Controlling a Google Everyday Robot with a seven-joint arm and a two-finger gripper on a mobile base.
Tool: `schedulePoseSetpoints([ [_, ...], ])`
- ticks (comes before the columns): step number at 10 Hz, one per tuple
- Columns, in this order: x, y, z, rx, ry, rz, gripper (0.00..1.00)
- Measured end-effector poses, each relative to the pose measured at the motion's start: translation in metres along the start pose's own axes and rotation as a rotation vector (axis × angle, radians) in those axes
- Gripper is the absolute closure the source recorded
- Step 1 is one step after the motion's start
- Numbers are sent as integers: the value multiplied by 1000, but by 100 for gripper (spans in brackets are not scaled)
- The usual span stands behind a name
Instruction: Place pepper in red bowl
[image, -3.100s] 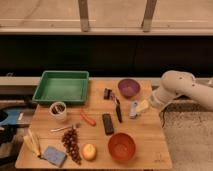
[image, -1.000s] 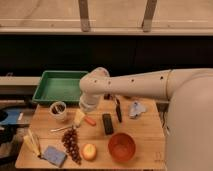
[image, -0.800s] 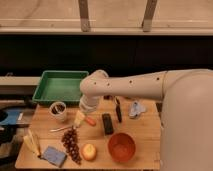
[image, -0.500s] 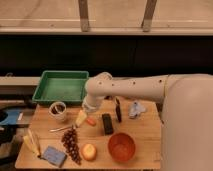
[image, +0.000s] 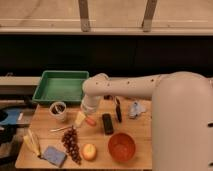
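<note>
My arm (image: 127, 86) comes in from the right side of my view and bends down over the middle of the table (image: 141, 129). The claw (image: 81, 119) hangs a short way above the wood. Its tan fingers (image: 79, 118) are spread wide. It is not pinching anything.

The pepper (image: 90, 121) lies flat on the table. It is just beside the claw, on the side nearer the bowl. I cannot tell if a finger touches it.

The bowl (image: 121, 146) sits at the front of the table, well apart from the pepper. I see nothing inside it.

A black bar (image: 106, 123) lies between the pepper and the bowl. A thin black thing (image: 118, 109) lies farther back, and a blue cloth (image: 135, 109) is near it.

The green tray (image: 60, 86) is at the back, behind the claw. A small cup (image: 58, 110) stands in front of the tray. A white stick (image: 60, 129) lies near the cup.

At the front I see grapes (image: 71, 144), a round fruit (image: 89, 151), a banana (image: 32, 142) and a blue sponge (image: 54, 156). The grapes are near the claw, a bit closer to me.
</note>
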Motion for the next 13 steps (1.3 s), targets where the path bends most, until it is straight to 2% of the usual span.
schedulePoseSetpoints([
  [3,-6,1,4,27,44,-7,20],
  [6,3,-12,9,32,64,24,20],
  [8,5,-17,15,41,96,36,20],
  [13,-2,-14,29,138,232,12,20],
])
